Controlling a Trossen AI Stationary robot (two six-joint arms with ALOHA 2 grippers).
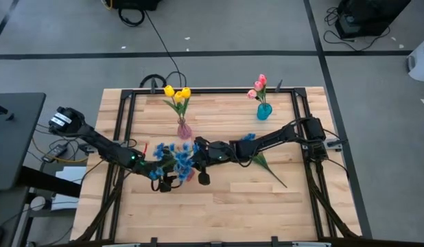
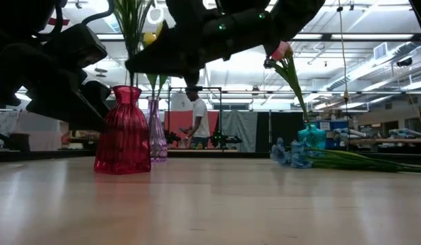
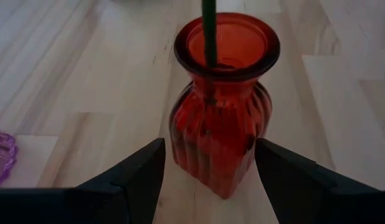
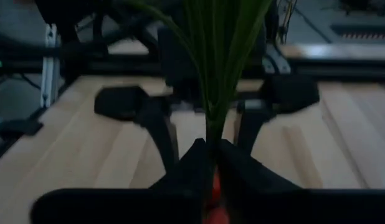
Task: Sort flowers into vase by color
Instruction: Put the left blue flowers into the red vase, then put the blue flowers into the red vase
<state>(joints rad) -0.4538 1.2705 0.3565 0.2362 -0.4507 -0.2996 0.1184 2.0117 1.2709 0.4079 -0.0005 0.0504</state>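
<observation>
A red ribbed glass vase (image 3: 218,124) stands on the table (image 1: 232,206), mostly hidden in the high view under a blue blossom spray (image 1: 178,156). The spray's green stem (image 3: 209,31) reaches down into the vase mouth. My right gripper (image 4: 210,152) is shut on that stem just above the vase. My left gripper (image 3: 208,168) is open, with one finger on each side of the vase's lower body. A purple vase (image 1: 184,128) holds yellow tulips (image 1: 177,92). A teal vase (image 1: 264,110) holds pink tulips (image 1: 258,86). My right gripper pinches the blue spray's green stem (image 4: 211,127) between its two fingertips, just above the red vase's mouth (image 4: 212,186). It comes slanting down from the table's right. The stem stands upright, its lower end inside the vase. My left gripper's fingers (image 3: 142,171) flank the vase body; whether they touch it, I cannot tell.
Another blue spray (image 1: 249,138) lies on the table right of centre, its long green stem (image 1: 274,173) pointing toward the near right. It shows in the low view (image 2: 292,153) before the teal vase (image 2: 311,136). A person (image 2: 197,119) stands far behind the table.
</observation>
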